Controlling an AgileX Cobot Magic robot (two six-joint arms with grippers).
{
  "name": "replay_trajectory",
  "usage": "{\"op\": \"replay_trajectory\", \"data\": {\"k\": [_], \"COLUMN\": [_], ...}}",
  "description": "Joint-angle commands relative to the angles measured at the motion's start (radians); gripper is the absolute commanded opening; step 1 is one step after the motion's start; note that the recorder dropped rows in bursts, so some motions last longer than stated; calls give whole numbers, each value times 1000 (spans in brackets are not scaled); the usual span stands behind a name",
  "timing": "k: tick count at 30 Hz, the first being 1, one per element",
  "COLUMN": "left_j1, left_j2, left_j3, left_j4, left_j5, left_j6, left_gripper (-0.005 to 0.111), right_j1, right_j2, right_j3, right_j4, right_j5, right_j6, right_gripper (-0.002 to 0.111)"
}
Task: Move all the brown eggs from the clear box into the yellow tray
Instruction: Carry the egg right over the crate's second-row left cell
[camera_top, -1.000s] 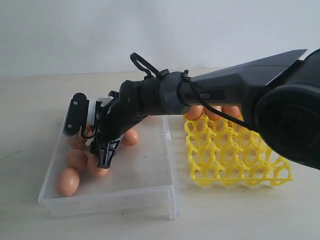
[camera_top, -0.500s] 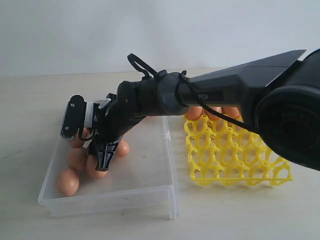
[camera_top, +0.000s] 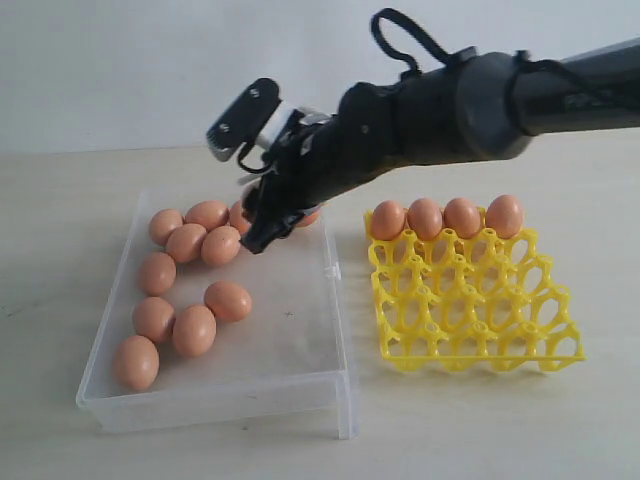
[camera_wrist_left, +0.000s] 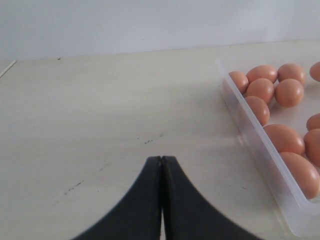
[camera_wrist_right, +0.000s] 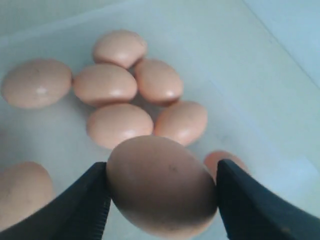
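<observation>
The pale table (camera_top: 560, 440) carries everything, and the dark right arm (camera_top: 470, 95) reaches in from the right, across the middle, ending over the far part of the clear box (camera_top: 215, 400). The box lies on the left of the table, and the yellow tray (camera_top: 470, 310) sits near its right wall without touching it. The right gripper (camera_wrist_right: 162, 200) is clamped on the held egg (camera_wrist_right: 160, 175), with a black finger pressed against each side of the shell and the egg raised above those lying on the box floor. The left gripper (camera_wrist_left: 161, 160) has its two fingers pressed flat together with nothing between them; it hangs over bare table just outside the box's wall and does not show in the exterior view. Of the brown eggs (camera_top: 194, 330), nine lie in plain sight in the box: a cluster towards the far left corner and a looser group along the left wall and near the front. A little more orange shows behind the gripper, too hidden to count. Four more eggs (camera_top: 425, 217) fill the tray's far row, one per cup, and the cups nearer the camera hold none
</observation>
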Motion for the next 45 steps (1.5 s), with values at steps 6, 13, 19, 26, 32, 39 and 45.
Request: {"op": "replay_trajectory", "data": {"k": [6, 13, 19, 26, 32, 39, 45], "left_j1": [3, 3, 3, 3, 3, 3, 3], "left_j2": [4, 4, 4, 4, 4, 4, 4], "left_j3": [-5, -5, -5, -5, -5, -5, -5], "left_j4": [3, 3, 3, 3, 3, 3, 3], "left_j5": [-1, -1, -1, -1, -1, -1, -1], "left_j6": [0, 0, 0, 0, 0, 0, 0], "left_gripper": [0, 0, 0, 0, 0, 0, 0], "right_j1": [-154, -229, -236, -246, -252, -234, -215], "right_j2": [-208, -227, -210, -149, -113, -141, -166], "right_j3": [334, 420, 422, 422, 422, 422, 420], "right_j4": [-33, -33, -33, -26, -26, -26, 39], "right_j5": [-191, -253, -262, -266, -302, -326, -331], "right_j6": [41, 63, 138, 238, 369, 401, 401], "right_gripper": [0, 0, 0, 0, 0, 0, 0]}}
